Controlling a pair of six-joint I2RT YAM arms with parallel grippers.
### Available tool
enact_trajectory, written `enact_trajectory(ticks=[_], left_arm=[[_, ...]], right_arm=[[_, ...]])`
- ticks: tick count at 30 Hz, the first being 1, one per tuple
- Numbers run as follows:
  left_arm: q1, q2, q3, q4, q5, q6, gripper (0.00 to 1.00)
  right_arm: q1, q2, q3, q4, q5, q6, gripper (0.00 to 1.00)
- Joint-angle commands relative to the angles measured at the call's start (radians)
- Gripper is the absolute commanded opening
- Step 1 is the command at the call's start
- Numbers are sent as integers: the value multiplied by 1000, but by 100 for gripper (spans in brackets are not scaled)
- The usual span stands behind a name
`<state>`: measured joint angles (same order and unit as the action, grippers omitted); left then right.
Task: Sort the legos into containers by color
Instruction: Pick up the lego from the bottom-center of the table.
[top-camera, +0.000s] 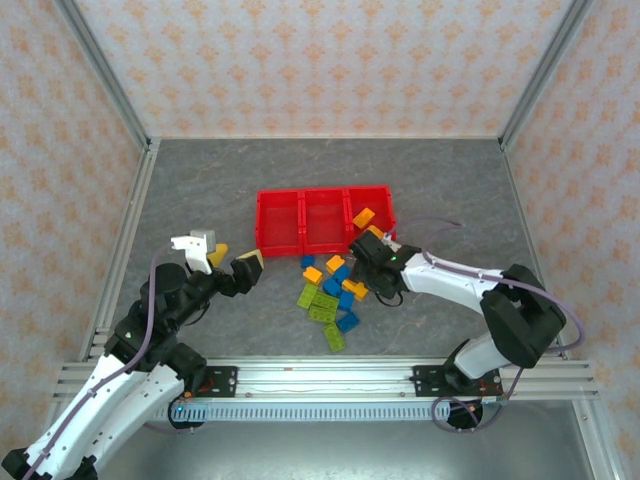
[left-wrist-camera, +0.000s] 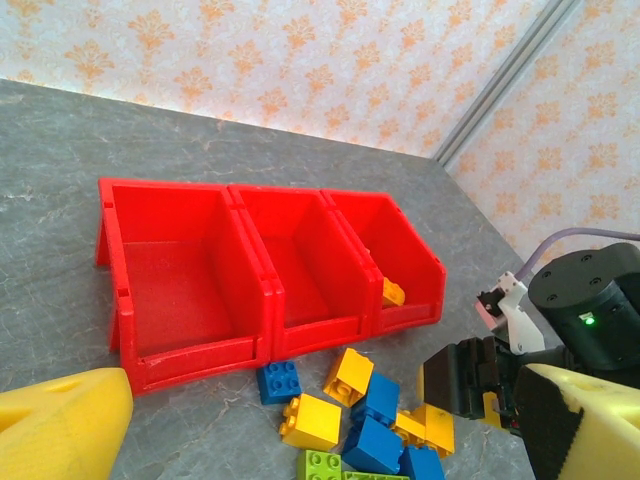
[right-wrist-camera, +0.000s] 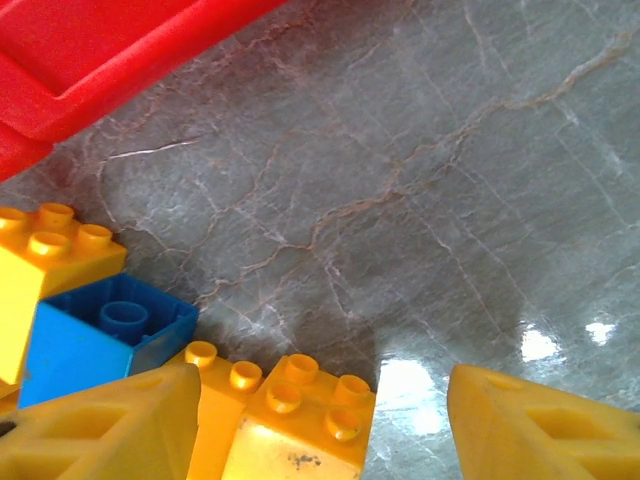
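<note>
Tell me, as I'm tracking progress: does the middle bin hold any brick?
No, the middle bin shows only bare red floor, while two orange bricks lie in the right bin.

Cream walls (top-camera: 330, 60) printed with a repeating orange floral motif close in three sides. Silver metal posts (top-camera: 100, 70) run along the corners. The table (top-camera: 200, 190) is grey, veined like marble, with soft glare (right-wrist-camera: 540, 345), probably from overhead light. A slotted metal rail (top-camera: 320, 375) crosses its near edge.
</note>
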<state>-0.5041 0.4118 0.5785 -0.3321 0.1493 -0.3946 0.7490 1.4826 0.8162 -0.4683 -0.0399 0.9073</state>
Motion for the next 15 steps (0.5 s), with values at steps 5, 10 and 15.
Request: enact_trajectory(ticks=[5, 10, 15], left_arm=[[-8, -9, -10, 16, 14, 4, 99], [-7, -6, -8, 15, 16, 4, 99], [-7, -10, -10, 18, 25, 4, 99]], right_arm=[[10, 35, -3, -15, 52, 24, 64], [17, 46, 0, -15, 54, 22, 62], [29, 67, 2, 2, 42, 15, 61]])
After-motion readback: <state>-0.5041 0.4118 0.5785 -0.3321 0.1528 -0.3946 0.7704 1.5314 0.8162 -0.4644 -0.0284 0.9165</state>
